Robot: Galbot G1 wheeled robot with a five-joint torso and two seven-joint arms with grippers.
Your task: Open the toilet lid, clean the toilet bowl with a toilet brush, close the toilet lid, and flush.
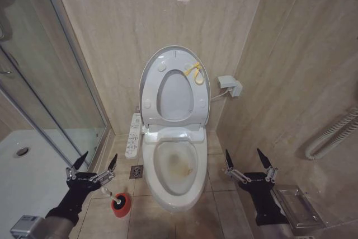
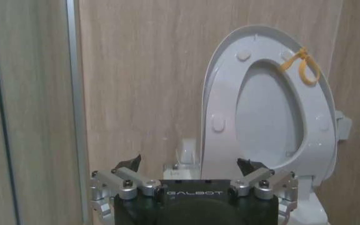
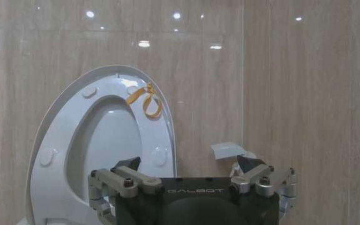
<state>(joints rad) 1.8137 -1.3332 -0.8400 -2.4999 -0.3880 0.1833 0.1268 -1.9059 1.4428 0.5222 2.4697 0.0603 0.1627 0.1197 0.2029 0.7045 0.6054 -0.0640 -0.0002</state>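
Two spread, empty grippers flank the toilet bowl (image 1: pixel 176 169). The toilet brush (image 1: pixel 114 196) stands just below-right of the left gripper (image 1: pixel 92 167), far from the right gripper (image 1: pixel 246 165).

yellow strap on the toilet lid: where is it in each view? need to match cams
Head view: yellow strap at upper centre, on the upper right of the raised toilet lid.
Left wrist view: strap at upper right, near the lid's top edge.
Right wrist view: strap left of centre, near the lid's top.
Shared landmark: the beige tiled wall behind the lid.
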